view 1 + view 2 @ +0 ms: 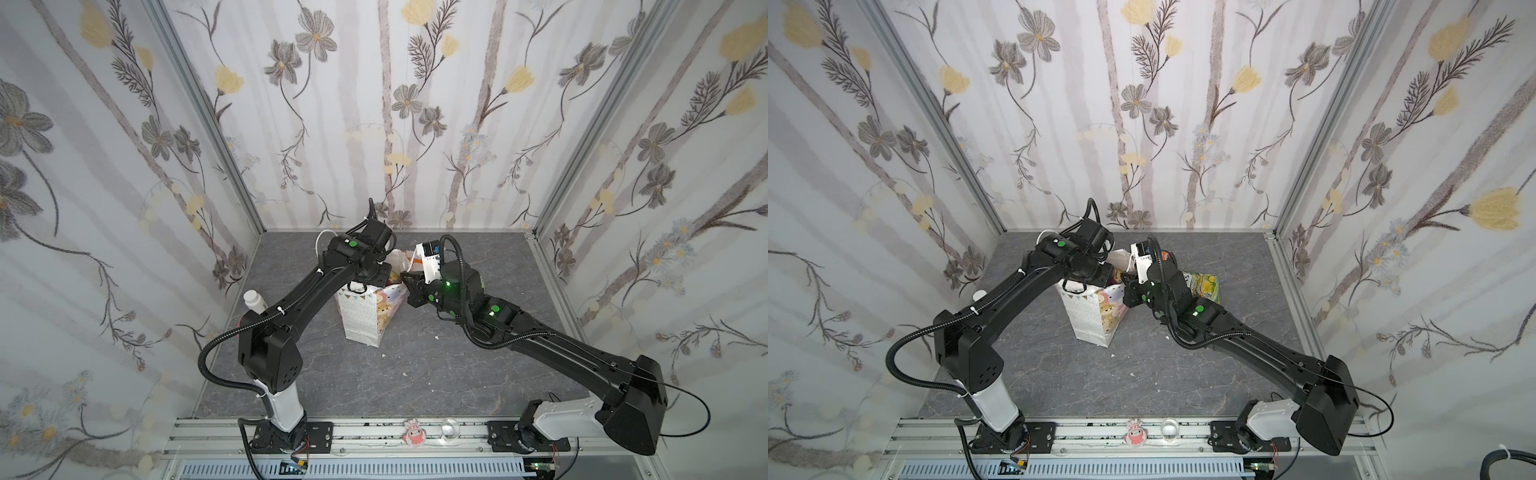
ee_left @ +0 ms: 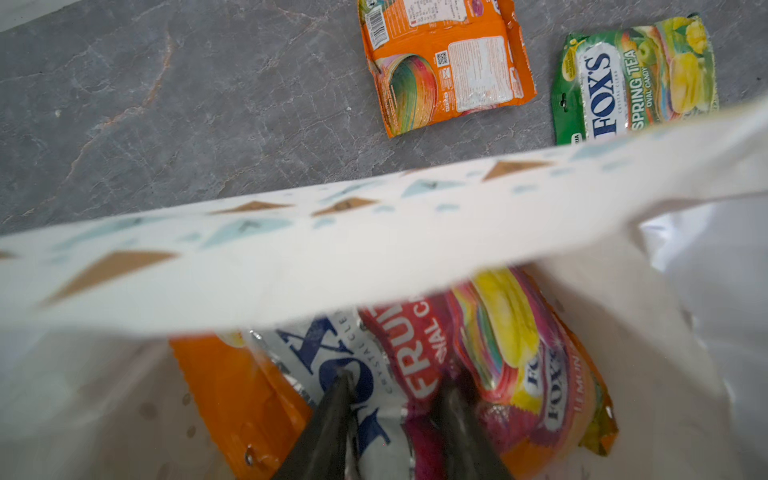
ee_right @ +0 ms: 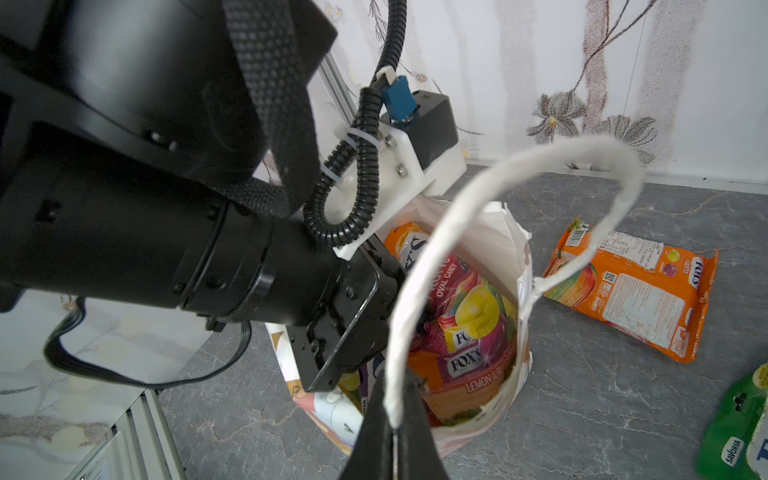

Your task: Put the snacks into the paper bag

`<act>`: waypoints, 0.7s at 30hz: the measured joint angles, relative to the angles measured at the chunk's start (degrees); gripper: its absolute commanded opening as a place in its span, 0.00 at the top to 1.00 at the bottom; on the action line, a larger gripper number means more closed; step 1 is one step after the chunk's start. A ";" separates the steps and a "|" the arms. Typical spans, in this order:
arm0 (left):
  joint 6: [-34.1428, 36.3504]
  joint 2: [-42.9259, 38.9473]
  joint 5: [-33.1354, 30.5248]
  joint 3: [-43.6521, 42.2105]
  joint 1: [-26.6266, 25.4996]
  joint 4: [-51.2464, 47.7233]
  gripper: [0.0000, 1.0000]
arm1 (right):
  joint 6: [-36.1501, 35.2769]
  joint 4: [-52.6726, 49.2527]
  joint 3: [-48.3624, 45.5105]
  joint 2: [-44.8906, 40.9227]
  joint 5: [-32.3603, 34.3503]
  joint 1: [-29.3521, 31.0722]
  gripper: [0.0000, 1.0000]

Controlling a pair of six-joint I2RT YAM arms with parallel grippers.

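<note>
At the far left, a white bottle [image 1: 254,300] is half covered by the left arm [image 1: 307,291]. The left gripper [image 2: 395,409] is hidden in both top views by its own wrist and by the paper bag [image 1: 360,320], which stands upright at mid-table. Only in the left wrist view is it seen, lowered inside the bag, its jaws part open over an orange FOX'S packet [image 2: 490,353]. What lies beneath that packet cannot be made out.

Just right of the bag's mouth, the right gripper [image 3: 395,428] is pinched tight on the white cord handle [image 3: 540,153].

Farther right, two packets lie flat on the grey table [image 1: 415,374], outside the bag and clear of both grippers. A second orange packet [image 3: 631,299] lies back side up. A green SPRING TEA packet [image 1: 1202,286] is cut off by the bag's rim in the left wrist view and by the frame edge in the right wrist view. Both are largely masked by the right arm [image 1: 540,340] in a top view.
</note>
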 measured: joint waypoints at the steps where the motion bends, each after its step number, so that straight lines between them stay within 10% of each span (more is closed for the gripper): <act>1: 0.00 0.00 0.11 0.00 0.00 0.15 0.64 | 0.00 0.00 0.00 0.00 0.00 0.00 1.00; 11: -0.07 -6.99 -2.25 7.58 -0.09 -0.90 0.36 | -0.02 2.45 -2.19 -1.03 0.02 -0.02 0.91; 21: -2.58 -34.14 -9.51 -10.34 7.54 6.19 0.24 | -0.42 5.55 -2.49 0.22 0.63 -0.22 0.64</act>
